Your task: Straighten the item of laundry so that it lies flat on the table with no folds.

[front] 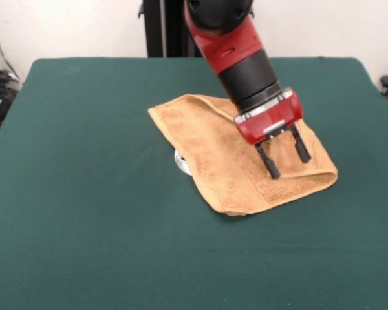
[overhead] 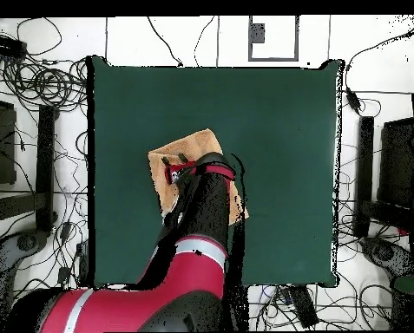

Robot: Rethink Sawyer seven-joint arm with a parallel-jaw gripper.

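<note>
The front view shows the whole towel (front: 239,155) lying near the middle of the green table (front: 84,213), a bit toward the robot's side. It is folded over on itself, with a rounded fold along the edge at the picture's right and a woven band running near the front edge. A small round, shiny silver-white object (front: 182,161) peeks out from under its left edge. The overhead view shows less of the towel (overhead: 186,149), because the arm (overhead: 201,225) covers most of it, but it does show cables and dark stands on the floor around the table. In the front view the red and black arm (front: 239,51) comes down from the top and leans toward the right. The claw (front: 286,153) hangs over the right part of the towel with its two black fingers (front: 268,161) spread apart and nothing between them. No writing can be read.
</note>
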